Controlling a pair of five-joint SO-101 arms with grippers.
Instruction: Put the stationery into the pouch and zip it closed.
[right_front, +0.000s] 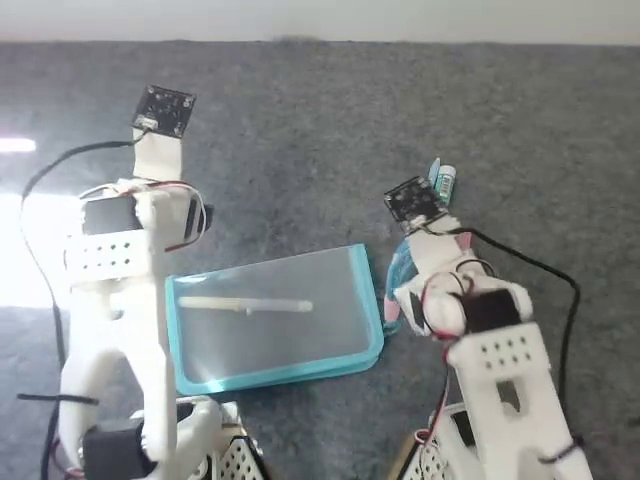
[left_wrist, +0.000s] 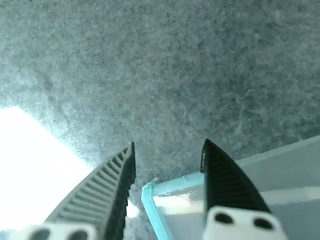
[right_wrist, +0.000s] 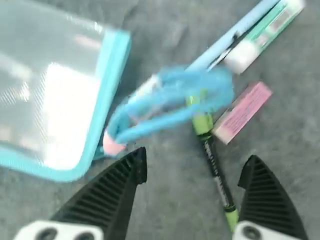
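Both spread | left hand (left_wrist: 168, 145) over pouch (right_front: 290, 345) corner | right hand (right_wrist: 197, 155) above pen (right_wrist: 214, 165), beside pouch edge

We look steeply down over the grey table (right_front: 320, 110) from the high view, both arms (right_front: 110, 300) at its near edge. The left wrist view sits close above the table, facing past its own jaws at one corner of the pouch (left_wrist: 285, 170). The right wrist view looks past its jaws at the pouch's opposite end and the stationery (right_wrist: 242, 111) beside it; the high view shares both.
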